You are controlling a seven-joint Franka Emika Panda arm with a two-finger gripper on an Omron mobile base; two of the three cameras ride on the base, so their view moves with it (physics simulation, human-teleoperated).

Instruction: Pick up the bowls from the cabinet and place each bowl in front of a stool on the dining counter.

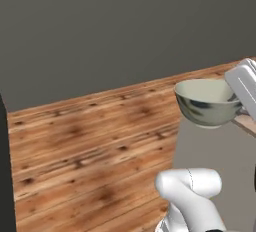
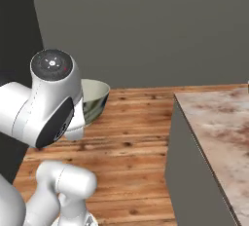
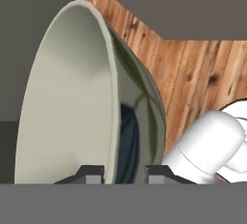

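The tool (image 3: 124,171) is clamped on the rim of a glossy grey-green bowl with a cream inside (image 1: 207,102), held aloft over the wooden floor (image 1: 85,151). The pink-brown marbled counter (image 2: 219,122) stands nearby, so setting it down remains.

My arm (image 2: 46,108) is glossy white, built of fat rounded tubes that bulge at each bend. One joint ends in a flat dark grey cap (image 2: 52,64) with tiny pale marks and a red dot. My two fingertips (image 3: 94,174) are small, dark and blocky.
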